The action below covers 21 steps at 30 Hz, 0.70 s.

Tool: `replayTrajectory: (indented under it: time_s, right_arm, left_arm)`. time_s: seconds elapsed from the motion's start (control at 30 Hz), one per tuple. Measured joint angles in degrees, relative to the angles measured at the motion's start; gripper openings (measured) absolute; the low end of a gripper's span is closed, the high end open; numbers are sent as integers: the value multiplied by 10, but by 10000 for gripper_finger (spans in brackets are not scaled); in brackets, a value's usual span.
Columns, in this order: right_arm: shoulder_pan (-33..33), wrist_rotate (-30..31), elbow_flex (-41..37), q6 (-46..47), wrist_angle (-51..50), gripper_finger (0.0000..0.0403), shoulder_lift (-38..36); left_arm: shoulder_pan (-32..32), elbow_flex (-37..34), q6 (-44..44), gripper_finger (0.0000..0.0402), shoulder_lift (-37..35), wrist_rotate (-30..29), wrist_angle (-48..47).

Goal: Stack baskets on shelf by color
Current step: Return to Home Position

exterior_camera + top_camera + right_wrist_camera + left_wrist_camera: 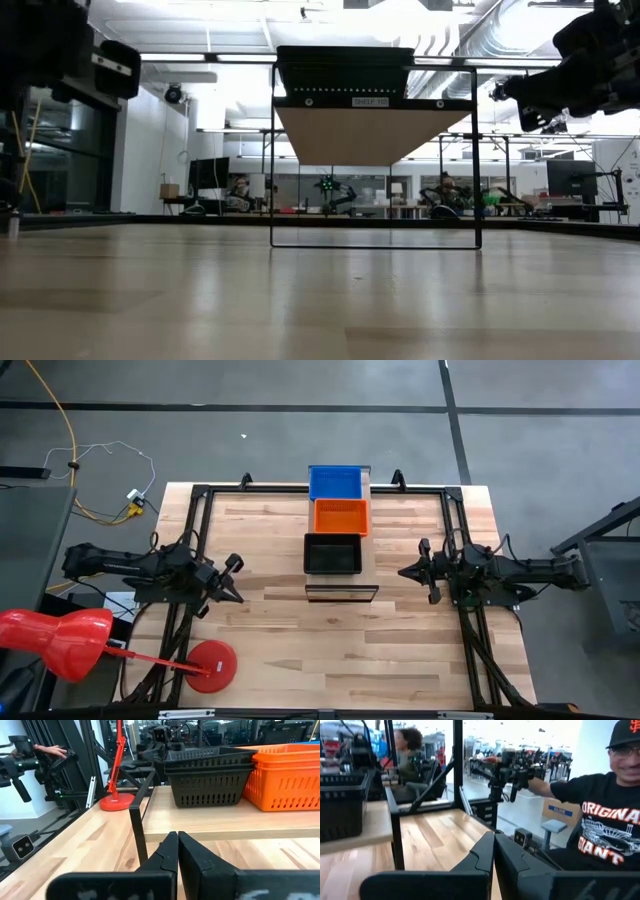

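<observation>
Left gripper: fingers pressed together, holding nothing. It hangs over the left side of the worktop, well apart from the shelf.

Right gripper: fingers likewise together and holding nothing. It hangs over the right side, pointing toward the shelf but well apart from it.

Shelf: stands along the middle of the worktop, toward the far edge. Its light-wood board is raised on a thin black frame.

Black baskets: nested stack at the near end of the shelf.

Orange baskets: stack in the middle of the shelf, just beside the black one.

Blue baskets: stack at the far end of the shelf.

Red lamp: at the near left corner, its round base on the worktop.

Person: beyond the worktop's edge in a black printed shirt, seen from the left wrist.

Status, as judged: every basket in view sits on the shelf in a stack of its own colour, so the sorting looks complete and only the return to rest remains.

Handling note: keep both grippers together and fold each arm back along its own side. Move slowly and level, with no sweep toward the shelf frame, because the nested stacks look light enough for a knock to shift them.
</observation>
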Motion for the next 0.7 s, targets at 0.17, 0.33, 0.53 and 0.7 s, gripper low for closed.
replayTrajectory:
  time_s: [0.17,0.33,0.53,0.7]
  right_arm:
    - [0,0,0,-1,-20,0,-17]
    - [0,4,0,-1,-49,0,-76]
    - [3,3,0,-1,-23,0,-86]
    - [8,2,0,-1,-39,0,-86]
  left_arm:
    - [0,0,0,1,-55,0,-121]
    - [0,0,0,1,-79,-2,-118]
    - [0,0,0,1,-123,-1,-114]
    - [0,0,0,1,-130,0,-116]
